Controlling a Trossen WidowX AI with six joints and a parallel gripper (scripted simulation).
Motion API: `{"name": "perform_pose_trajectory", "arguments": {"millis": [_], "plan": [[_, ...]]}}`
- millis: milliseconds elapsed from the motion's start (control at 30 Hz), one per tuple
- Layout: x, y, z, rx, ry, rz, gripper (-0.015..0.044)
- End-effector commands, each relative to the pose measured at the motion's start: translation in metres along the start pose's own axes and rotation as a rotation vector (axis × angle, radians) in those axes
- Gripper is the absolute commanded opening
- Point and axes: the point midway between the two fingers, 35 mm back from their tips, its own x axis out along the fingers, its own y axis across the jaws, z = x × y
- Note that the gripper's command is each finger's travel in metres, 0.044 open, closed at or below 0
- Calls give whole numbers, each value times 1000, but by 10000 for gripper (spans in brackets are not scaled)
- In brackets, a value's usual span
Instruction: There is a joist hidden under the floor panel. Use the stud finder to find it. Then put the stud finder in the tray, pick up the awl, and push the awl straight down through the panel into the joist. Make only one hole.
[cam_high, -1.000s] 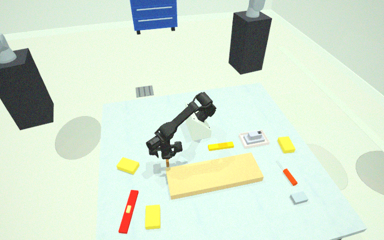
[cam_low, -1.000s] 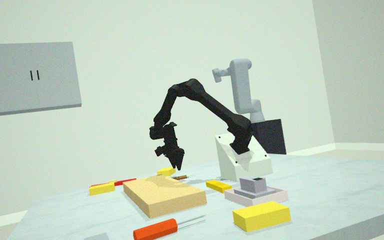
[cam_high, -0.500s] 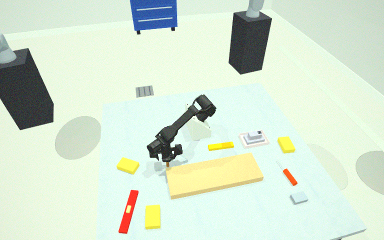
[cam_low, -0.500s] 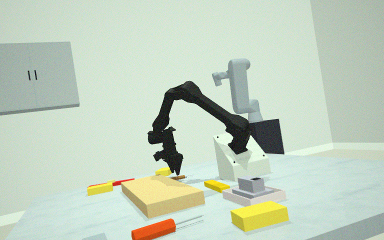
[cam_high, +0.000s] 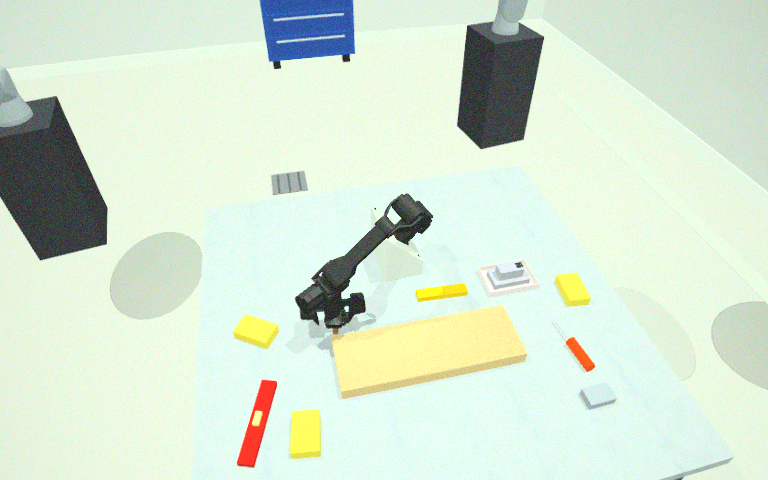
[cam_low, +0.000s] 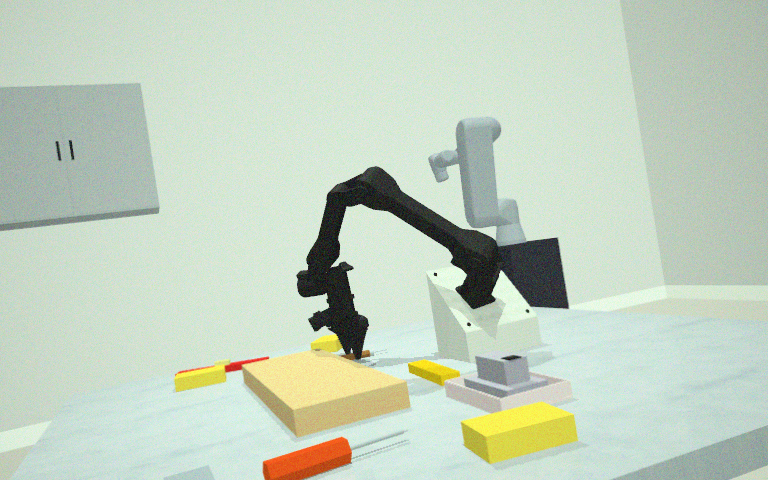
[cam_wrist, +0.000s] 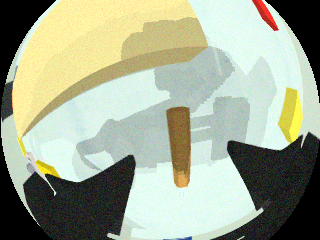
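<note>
The stud finder, a grey stepped block, sits in the pale pink tray. The tan floor panel lies flat; I see no hole in it. The awl lies on the table beside the panel's left end, its brown handle near the panel and its thin shaft pointing away. My gripper is open and points down at the awl. In the wrist view the handle lies between the spread fingers, untouched. The joist is hidden.
A red-orange handled tool lies right of the panel, near a grey block. A yellow bar lies between arm base and panel. Several yellow blocks and a red level lie around.
</note>
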Motion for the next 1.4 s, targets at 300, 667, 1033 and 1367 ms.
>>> {"name": "perform_pose_trajectory", "arguments": {"millis": [300,667,1033,1367], "plan": [[4,1,-1,9,1,9,204],[4,1,-1,9,1,9,32],[-75,-4,-2,11,1,4,0],[-120,-2,-11,19,3,-4,0]]}}
